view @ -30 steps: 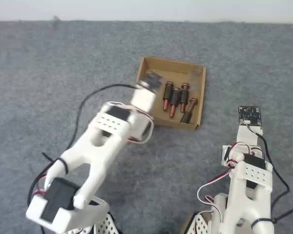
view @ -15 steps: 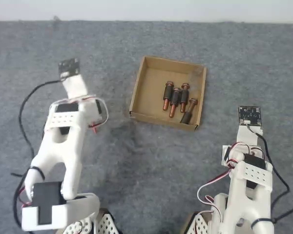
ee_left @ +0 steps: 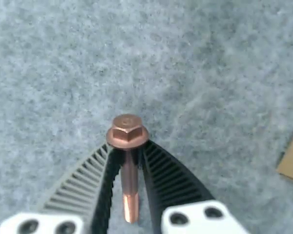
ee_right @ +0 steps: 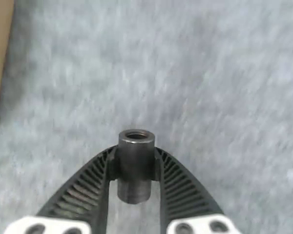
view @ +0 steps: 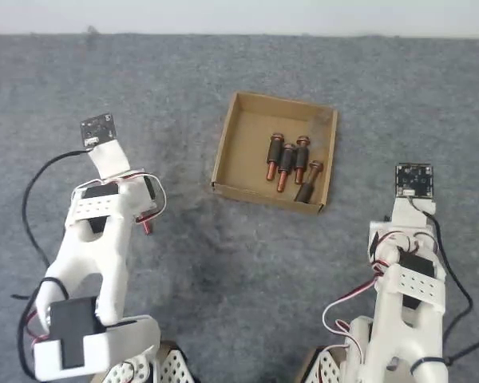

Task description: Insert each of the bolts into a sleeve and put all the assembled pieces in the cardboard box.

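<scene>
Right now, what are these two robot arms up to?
They are putting bolts into sleeves and boxing the finished pieces. The left gripper holds a copper bolt by its shank, and the right gripper holds a dark sleeve, each over the grey table and well apart from one another. That pair is not yet joined. Four assembled pieces already lie in the cardboard box.

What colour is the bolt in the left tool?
Copper all over, head and shank. The bolt shows best in the left wrist view.
</scene>
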### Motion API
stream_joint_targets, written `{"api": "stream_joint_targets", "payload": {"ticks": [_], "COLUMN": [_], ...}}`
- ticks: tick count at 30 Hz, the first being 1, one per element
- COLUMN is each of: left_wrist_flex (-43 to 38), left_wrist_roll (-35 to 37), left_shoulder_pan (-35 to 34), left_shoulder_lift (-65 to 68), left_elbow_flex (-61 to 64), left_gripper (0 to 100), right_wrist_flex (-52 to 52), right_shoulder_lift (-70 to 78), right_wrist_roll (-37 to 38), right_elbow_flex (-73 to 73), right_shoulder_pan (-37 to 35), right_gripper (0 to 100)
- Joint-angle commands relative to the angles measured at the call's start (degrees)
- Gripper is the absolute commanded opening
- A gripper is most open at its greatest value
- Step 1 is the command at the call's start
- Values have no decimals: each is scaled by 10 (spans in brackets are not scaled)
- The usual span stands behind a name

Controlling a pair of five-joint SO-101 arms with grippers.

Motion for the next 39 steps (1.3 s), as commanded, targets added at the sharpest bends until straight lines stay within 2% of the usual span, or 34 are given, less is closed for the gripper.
{"api": "stream_joint_targets", "payload": {"ticks": [1,13,16,26,34,39], "left_wrist_flex": [-25,-30,-30,-30,-28,-27], "left_wrist_roll": [5,4,-33,-47,-47,-47], "left_shoulder_pan": [-2,-1,0,11,11,10], "left_shoulder_lift": [-33,-32,-32,-34,-35,-36], "left_elbow_flex": [-4,-4,-4,0,0,0], "left_gripper": [11,11,11,11,11,11], "right_wrist_flex": [-88,-263,-305,-534,-559,-558], "right_shoulder_lift": [-22,-22,-22,-22,-22,-14], "right_wrist_roll": [7,3,3,3,-4,-70], "right_elbow_flex": [-4,-2,-1,79,76,60], "right_shoulder_pan": [-5,-73,-76,-159,-167,-165], "right_gripper": [6,6,6,6,6,6]}}
